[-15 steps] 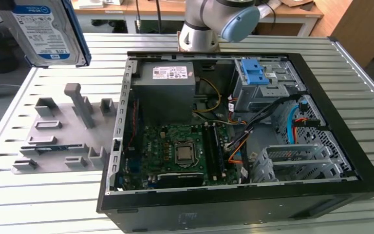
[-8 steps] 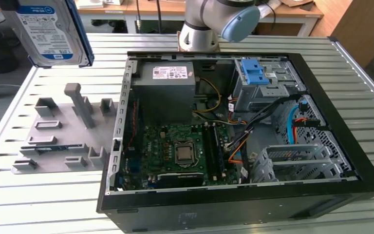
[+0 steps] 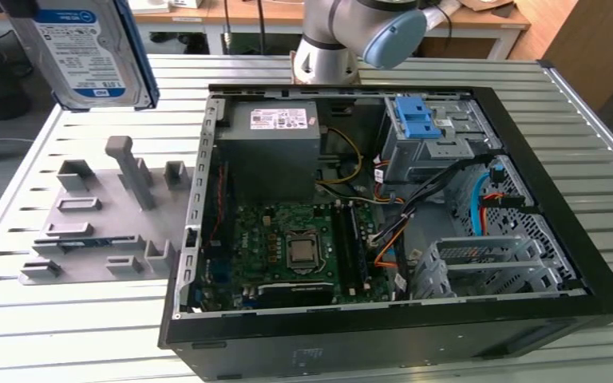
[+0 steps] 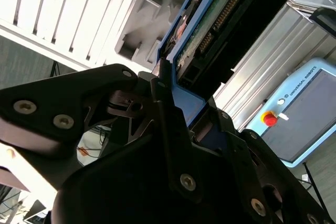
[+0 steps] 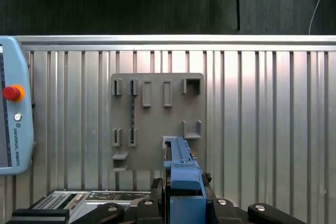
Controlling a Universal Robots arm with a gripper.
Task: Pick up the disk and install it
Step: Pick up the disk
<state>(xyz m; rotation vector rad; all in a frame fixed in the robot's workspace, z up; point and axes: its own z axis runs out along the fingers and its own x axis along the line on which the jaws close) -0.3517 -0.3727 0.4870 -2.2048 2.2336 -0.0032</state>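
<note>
Open black PC case (image 3: 392,331) takes up the middle and right of the exterior view, grey power supply (image 3: 274,148) in its upper left corner, green motherboard (image 3: 285,247) right below that, and a grey slotted holder plate (image 3: 93,227) sits just left of it on the slatted metal table (image 3: 61,327).

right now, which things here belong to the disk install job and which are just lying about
Job: the disk, clamped in the gripper; open computer case; its blue-latched drive cage.
Lying about: grey fixture plate; teach pendant; power-supply box in the case.
</note>
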